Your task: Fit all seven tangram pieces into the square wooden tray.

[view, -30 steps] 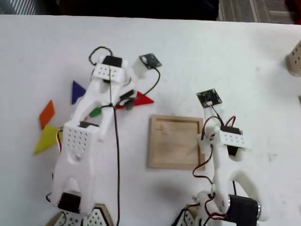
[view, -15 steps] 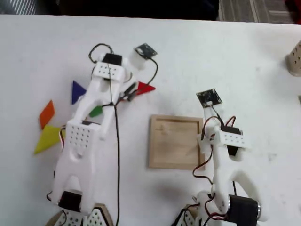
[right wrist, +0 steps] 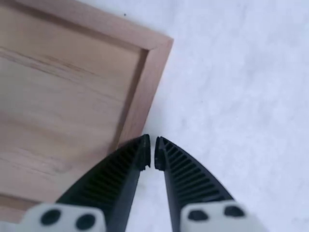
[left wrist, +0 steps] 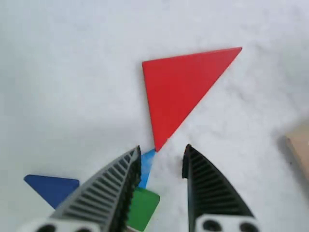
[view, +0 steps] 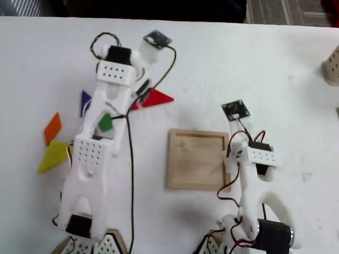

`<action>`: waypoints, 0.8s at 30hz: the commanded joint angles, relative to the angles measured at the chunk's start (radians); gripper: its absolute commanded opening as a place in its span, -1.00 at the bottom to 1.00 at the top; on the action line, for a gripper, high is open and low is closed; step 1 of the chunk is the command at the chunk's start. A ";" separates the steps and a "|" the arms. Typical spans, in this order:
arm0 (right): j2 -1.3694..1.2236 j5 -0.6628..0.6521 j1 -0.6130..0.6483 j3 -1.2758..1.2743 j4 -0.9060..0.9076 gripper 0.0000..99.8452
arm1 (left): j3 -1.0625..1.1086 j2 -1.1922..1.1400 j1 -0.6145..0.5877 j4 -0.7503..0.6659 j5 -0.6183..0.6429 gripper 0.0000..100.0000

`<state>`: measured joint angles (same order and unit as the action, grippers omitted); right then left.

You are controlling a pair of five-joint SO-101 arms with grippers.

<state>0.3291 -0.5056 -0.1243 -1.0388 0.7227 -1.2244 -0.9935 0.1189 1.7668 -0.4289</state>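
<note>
The square tray (view: 171, 159) is pale bare wood, matt, with fine grain lines running across its floor. The desk (view: 254, 63) has a white matt top, faintly mottled. The red triangle (left wrist: 181, 92) looks smooth and flat-coloured with no shine, and the green piece (left wrist: 142, 208) and dark blue triangle (left wrist: 50, 187) share that finish. The left arm (view: 87, 153) and right arm (view: 259, 156) are shells of matt white plastic pierced with rows of small holes. The left hand (left wrist: 161, 150) has ribbed plastic fingers (left wrist: 111, 183), both black; both of the right hand (right wrist: 150, 142) are ribbed black plastic
</note>
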 commanded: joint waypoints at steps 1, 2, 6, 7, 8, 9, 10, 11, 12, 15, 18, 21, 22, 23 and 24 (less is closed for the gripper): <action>0.015 -0.003 0.021 0.005 0.007 -0.93 | -0.175 0.002 0.021 -0.032 0.126 -0.70; 0.015 -0.003 0.021 0.005 0.007 -0.93 | -0.198 -0.001 0.031 -0.069 0.153 -0.70; 0.015 -0.003 0.021 0.005 0.007 -0.93 | -0.195 -0.061 0.056 -0.216 0.193 -0.70; 0.015 -0.003 0.019 0.005 0.007 -0.93 | -0.201 -0.090 0.054 -0.258 0.195 -0.70; 0.015 -0.003 0.018 0.005 0.007 -0.93 | -0.203 -0.119 0.053 -0.308 0.193 -0.70; 0.015 -0.003 0.018 0.005 0.007 -0.93 | -0.203 -0.148 0.048 -0.354 0.199 -0.70; 0.015 -0.003 0.018 0.005 0.008 -0.93 | -0.204 -0.176 0.039 -0.390 0.199 -0.70; 0.015 -0.003 0.018 0.005 0.008 -0.93 | -0.204 -0.200 0.038 -0.416 0.192 -0.70; 0.015 -0.003 0.016 0.005 0.008 -0.93 | -0.204 -0.222 0.036 -0.433 0.192 -0.70; 0.015 -0.006 0.019 0.005 0.008 -0.93 | -0.206 -0.255 0.035 -0.436 0.153 -0.70; 0.015 -0.009 0.021 0.005 0.008 -0.93 | -0.204 -0.262 0.030 -0.434 0.100 -0.71; 0.015 -0.011 0.021 0.005 0.008 -0.93 | -0.196 -0.263 0.030 -0.396 0.097 -0.71; 0.015 -0.011 0.021 0.005 0.008 -0.93 | -0.195 -0.265 0.030 -0.385 0.098 -0.72; 0.015 -0.011 0.021 0.005 0.008 -0.93 | -0.193 -0.265 0.030 -0.374 0.106 -0.76; 0.015 -0.011 0.021 0.005 0.008 -0.93 | -0.193 -0.265 0.031 -0.362 0.120 -0.82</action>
<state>0.3291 -0.5056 -0.1243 -1.0388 0.7227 -1.3748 -1.2743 0.1588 1.3709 -0.3199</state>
